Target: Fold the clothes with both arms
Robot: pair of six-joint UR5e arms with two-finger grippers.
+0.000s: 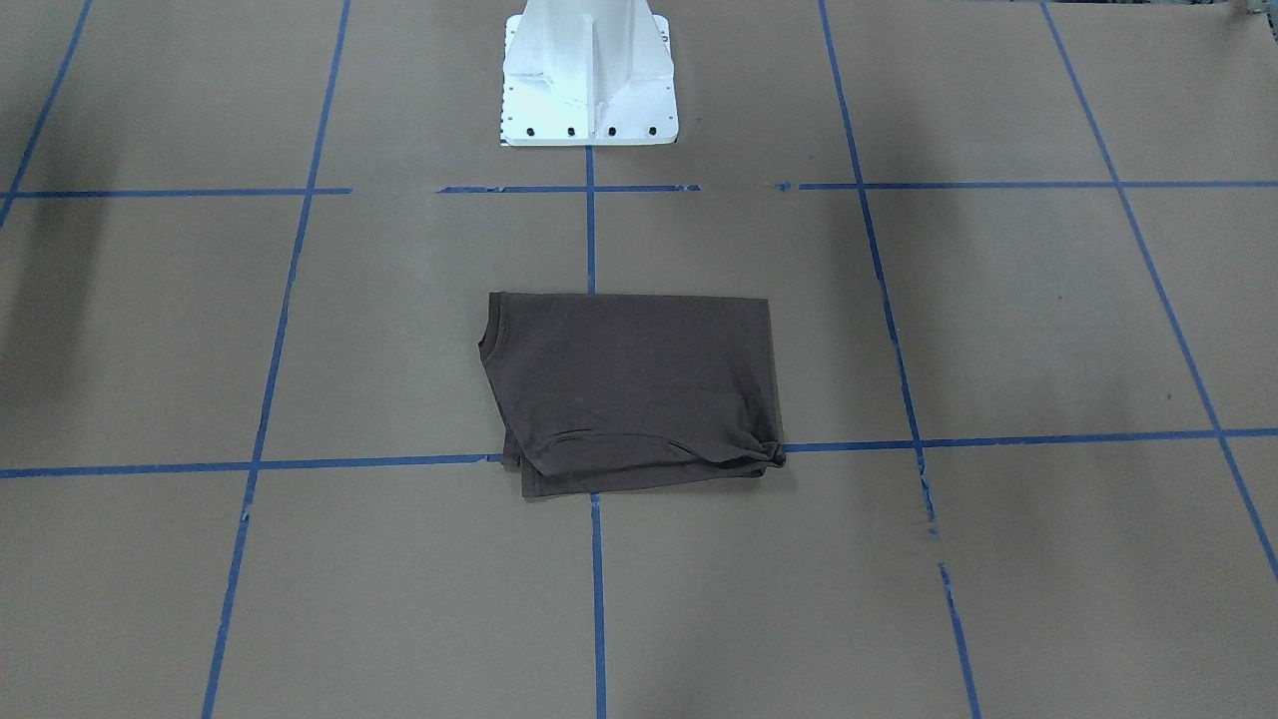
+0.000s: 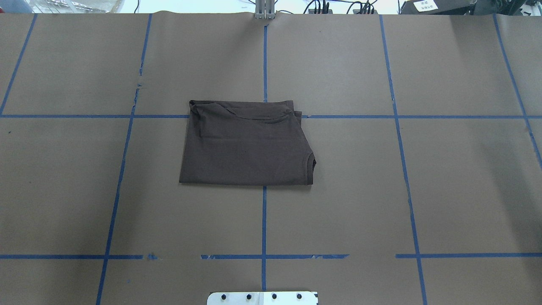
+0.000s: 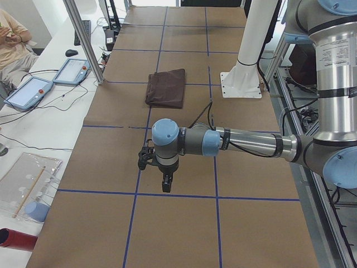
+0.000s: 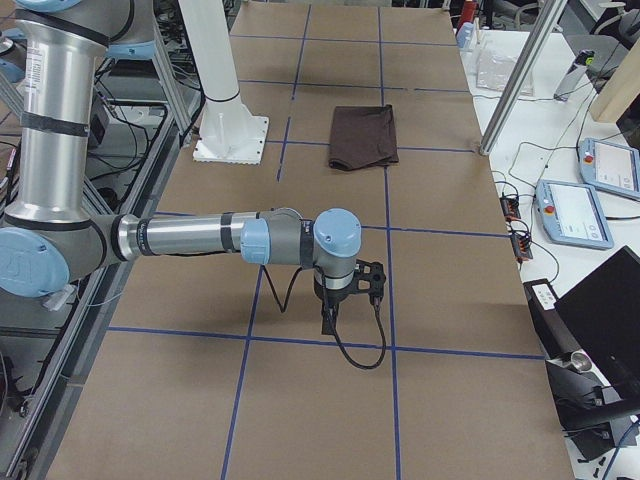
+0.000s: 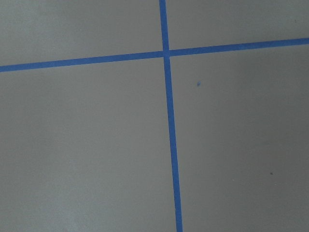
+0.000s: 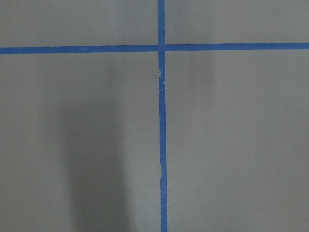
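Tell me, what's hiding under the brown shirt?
The folded T-shirt lies flat on the brown table. Two blue tape lines run under it; their crossing is covered. Anything else beneath cannot be seen.

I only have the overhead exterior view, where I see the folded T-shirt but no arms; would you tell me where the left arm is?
Observer: In the exterior left view the left arm stretches level over brown paper, well short of the T-shirt, the left gripper pointing down.
Operator: And the other one?
Observer: The right arm reaches likewise at the opposite end; the right gripper hangs above paper, far from the T-shirt.
Operator: Are the fingers open?
Observer: I cannot tell; both wrist cameras show only paper and blue tape.
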